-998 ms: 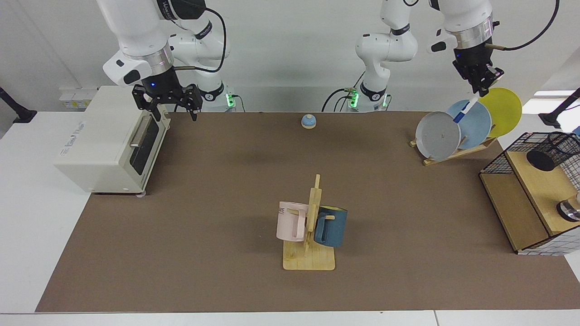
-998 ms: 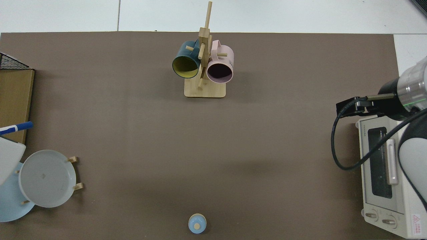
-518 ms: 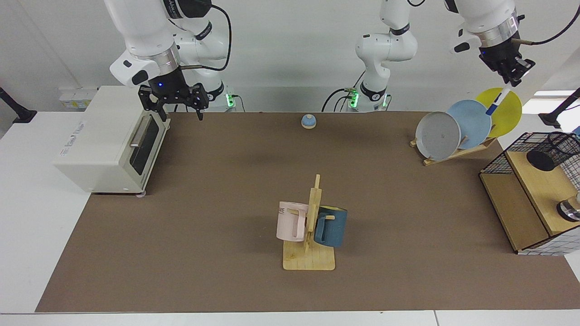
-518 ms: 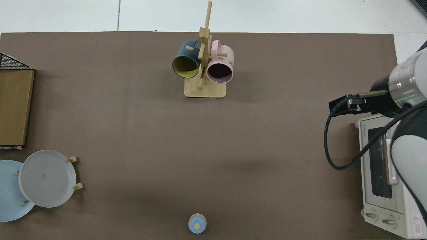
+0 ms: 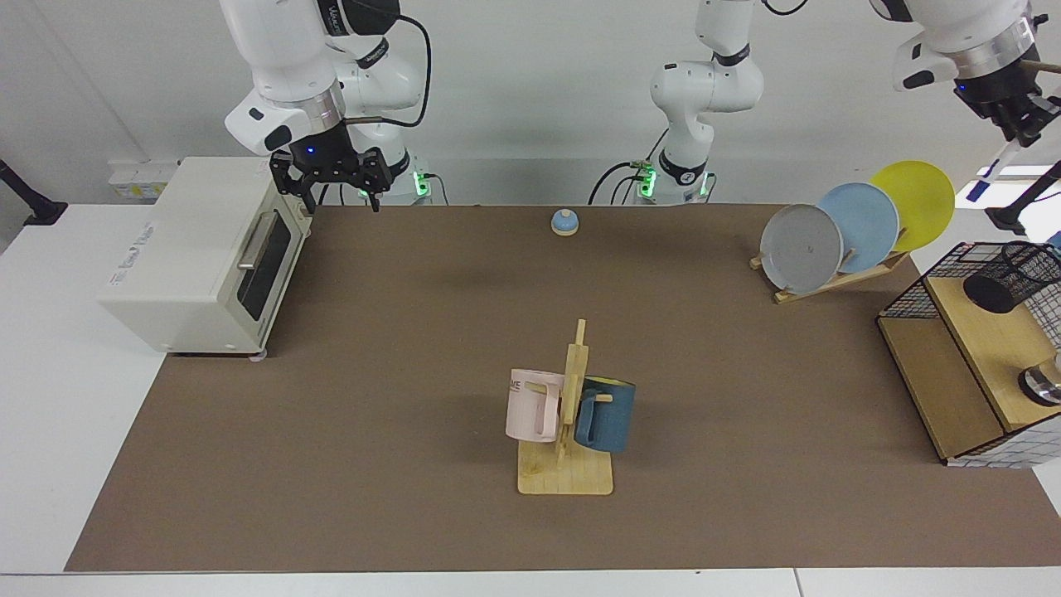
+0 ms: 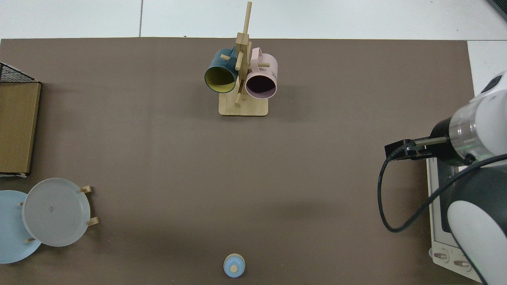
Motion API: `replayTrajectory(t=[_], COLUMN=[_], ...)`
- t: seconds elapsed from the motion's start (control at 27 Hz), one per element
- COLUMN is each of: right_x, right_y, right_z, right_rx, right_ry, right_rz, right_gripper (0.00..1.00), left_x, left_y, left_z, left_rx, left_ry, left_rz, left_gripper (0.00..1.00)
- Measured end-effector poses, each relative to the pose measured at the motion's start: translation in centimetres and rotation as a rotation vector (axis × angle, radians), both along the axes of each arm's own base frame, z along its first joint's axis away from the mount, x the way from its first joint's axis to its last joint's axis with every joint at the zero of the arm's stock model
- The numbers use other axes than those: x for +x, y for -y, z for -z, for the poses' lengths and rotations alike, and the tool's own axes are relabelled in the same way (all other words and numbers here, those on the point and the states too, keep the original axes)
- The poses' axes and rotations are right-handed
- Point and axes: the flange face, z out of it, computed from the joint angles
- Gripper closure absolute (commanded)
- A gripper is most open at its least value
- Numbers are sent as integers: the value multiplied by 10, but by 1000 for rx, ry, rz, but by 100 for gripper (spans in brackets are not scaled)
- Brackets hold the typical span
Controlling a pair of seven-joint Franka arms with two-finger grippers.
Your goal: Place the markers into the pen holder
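— Brown matting [image 5: 414,332] covers the table in the facing view, white wall behind. What can be read?

— Little: dark letters on the pink mug [image 5: 530,405] ending "ME", and small print on the cream toaster oven's [image 5: 199,257] side, too fine to read. The mug hangs with a dark blue mug [image 5: 607,414] on a wooden peg stand [image 5: 566,464].

— And the grippers?

— The left gripper [image 5: 1021,133] is high at the far corner, closed on the marker [image 5: 990,172], which hangs down with its blue end lowest, above and well apart from the black mesh pen holder [image 5: 1015,278] on the wooden shelf [image 5: 953,373]. The right gripper [image 5: 336,178] hovers beside the oven, fingers spread, holding nothing.

— From the top view?

— Smooth round plates [image 6: 55,211] lean in a rack, a blue bell [image 6: 234,265] sits near the edge, and the shelf is cut off. The right arm [image 6: 475,134] hides most of the oven; the marker and the holder are out of sight.
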Motion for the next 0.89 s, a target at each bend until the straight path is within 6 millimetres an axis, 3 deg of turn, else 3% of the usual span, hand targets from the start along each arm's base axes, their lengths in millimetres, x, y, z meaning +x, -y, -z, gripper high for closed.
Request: replayTrajectory(t=[0.22, 0.44, 0.7, 0.89], right_x=[-4, -4, -3, -3], right_y=[-1, -2, 4, 6], right_z=[2, 2, 3, 3], right_rx=[7, 23, 28, 29], right_ry=[4, 3, 1, 1], right_rz=[0, 1, 13, 17], right_gripper=[0, 0, 0, 0], left_x=[7, 15, 25, 32], left_y=[-43, -70, -107, -115], left_z=[-6, -11, 6, 14], left_rx=[17, 47, 73, 84], left_ry=[-63, -109, -145, -164], left_rz=[56, 126, 151, 163], left_gripper=[100, 100, 100, 100])
